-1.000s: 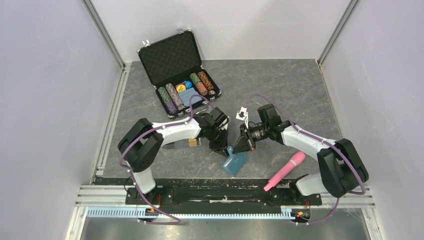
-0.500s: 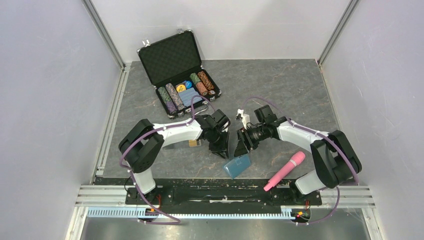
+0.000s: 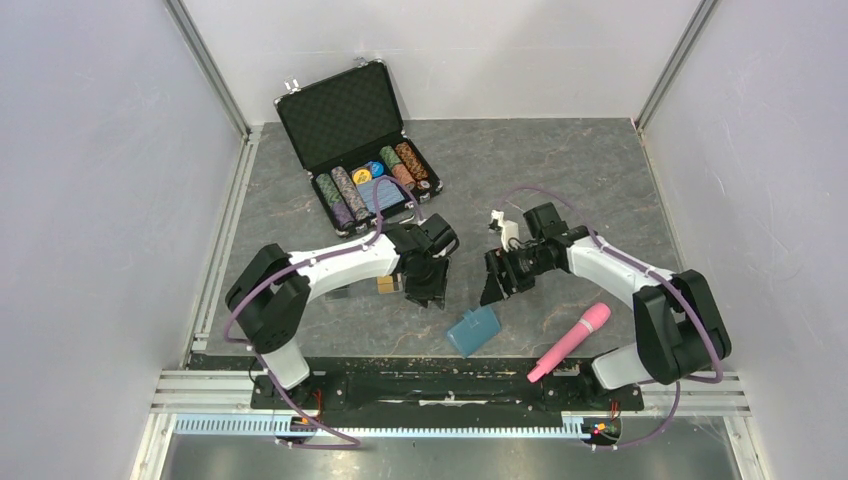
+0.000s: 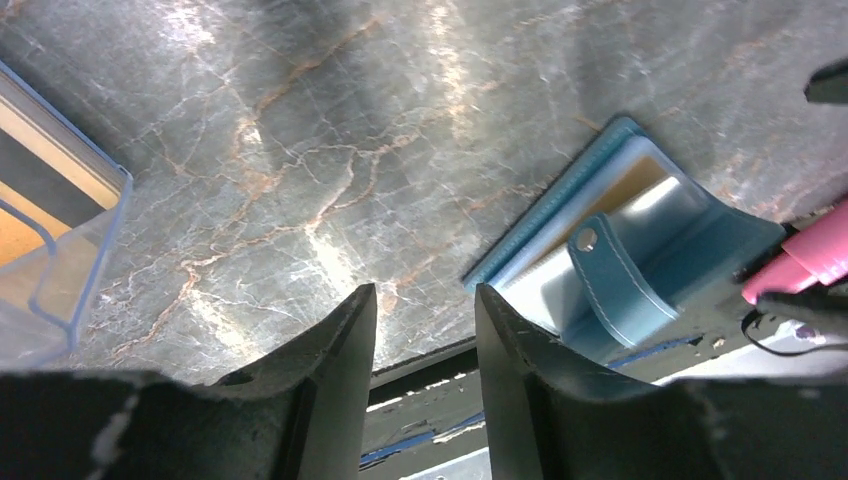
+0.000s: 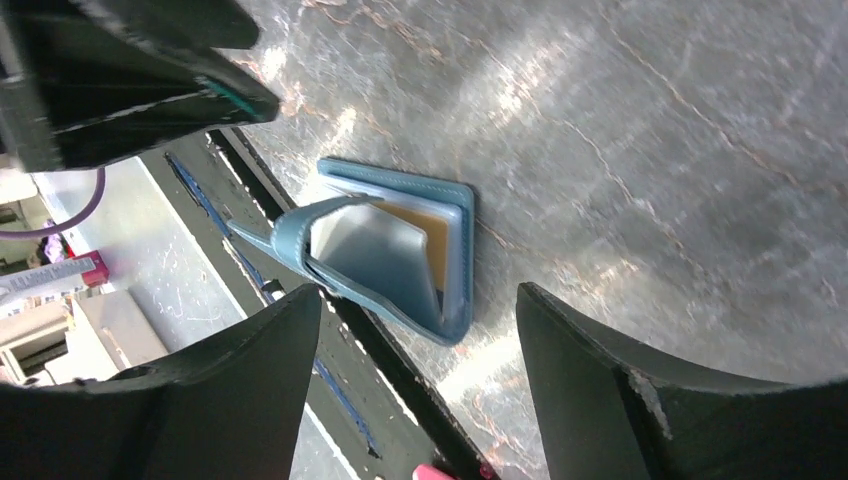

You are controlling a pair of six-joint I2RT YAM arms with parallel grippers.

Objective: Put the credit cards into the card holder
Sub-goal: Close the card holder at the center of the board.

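Note:
The teal-blue card holder (image 3: 473, 330) lies on the table close to the front edge, its flap standing half open. A gold-orange credit card (image 5: 432, 236) sits inside it, and its edge also shows as a gold strip (image 4: 632, 192) in the left wrist view of the card holder (image 4: 625, 285). My left gripper (image 3: 430, 298) hovers just up-left of the holder, open and empty. My right gripper (image 3: 493, 294) hovers just above it, open wide and empty. In the wrist views the left gripper (image 4: 425, 295) shows bare table between its jaws and the right gripper (image 5: 418, 295) shows the card holder between its jaws.
An open black briefcase (image 3: 365, 150) with poker chips stands at the back. A pink cylinder (image 3: 572, 342) lies at the front right. A clear plastic box (image 4: 50, 230) with something orange inside sits to the left of the left gripper. The table's front edge runs just below the holder.
Both grippers opened and let go of the card holder, which went from hanging between them to lying on the table. Both arms then drew back and apart.

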